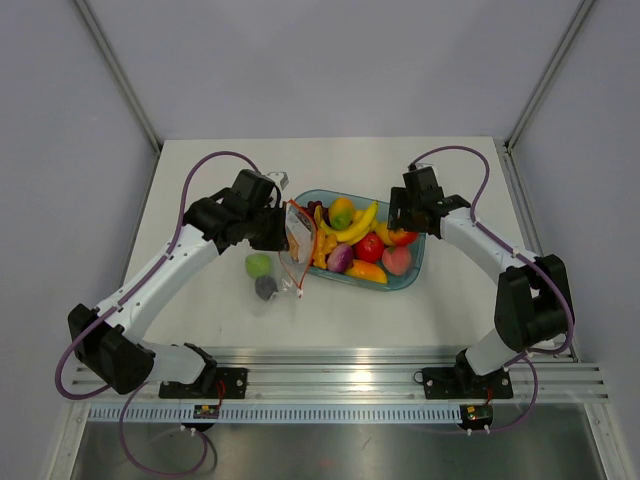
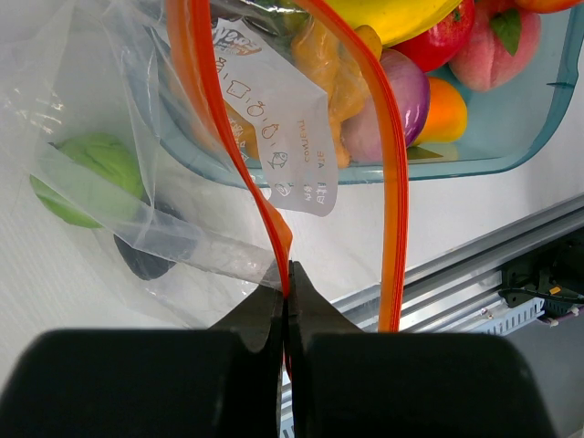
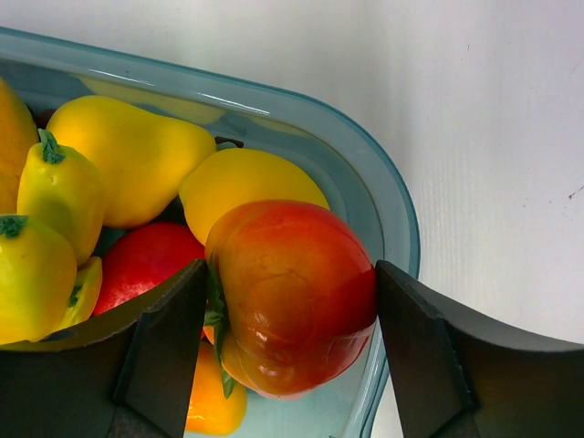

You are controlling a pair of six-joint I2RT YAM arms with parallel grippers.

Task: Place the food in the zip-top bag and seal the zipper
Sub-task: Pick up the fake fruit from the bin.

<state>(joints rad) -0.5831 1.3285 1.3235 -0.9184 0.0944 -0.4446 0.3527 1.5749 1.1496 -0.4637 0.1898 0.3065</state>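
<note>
The clear zip-top bag (image 2: 137, 137) hangs from my left gripper (image 2: 285, 278), which is shut on one side of its orange-red zipper (image 2: 265, 210). The zipper's other strip (image 2: 394, 182) stands apart, so the bag's mouth gapes. A green fruit (image 2: 87, 178) and a dark piece (image 2: 141, 260) lie in the bag. In the top view the bag (image 1: 290, 262) hangs beside the tray below my left gripper (image 1: 283, 226). My right gripper (image 3: 290, 274) is closing on a red-orange fruit (image 3: 292, 301) over the tray's corner, and it shows in the top view (image 1: 405, 226).
The blue-tinted clear tray (image 1: 412, 272) holds a banana (image 1: 358, 226), a red fruit (image 1: 369, 246), a purple piece (image 1: 340, 258), a pink peach (image 1: 397, 260) and others. Yellow pears and peppers (image 3: 128, 160) lie next to the red-orange fruit. A metal rail (image 1: 340, 380) runs along the table's near edge.
</note>
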